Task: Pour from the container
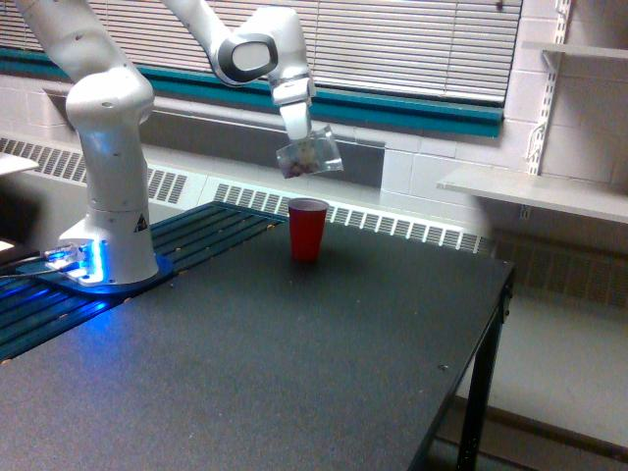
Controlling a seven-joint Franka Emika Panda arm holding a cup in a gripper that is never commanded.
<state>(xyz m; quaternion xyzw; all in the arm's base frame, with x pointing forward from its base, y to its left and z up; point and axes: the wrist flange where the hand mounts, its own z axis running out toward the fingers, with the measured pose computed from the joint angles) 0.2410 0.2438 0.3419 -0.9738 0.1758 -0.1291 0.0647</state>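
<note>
Evenly lit indoor scene, neither dim nor harsh, with soft light filtering through closed window blinds [412, 44] along the back wall. Bright blue glow at the robot base [83, 260], spilling onto the dark slatted surface [59, 309] beside it. Matte black table [294, 373] with faint grainy speckle and almost no glare. Only a weak, diffuse shadow beneath the red cup [307, 229]. Low resolution overall, with soft edges and visible compression noise. Slight motion blur on the clear container [309, 157] held up in the air, contents smeared into a pinkish-brown smudge. White shelves [535, 191] at the exterior view's right mildly washed out. No obvious bending of straight lines at the borders.
</note>
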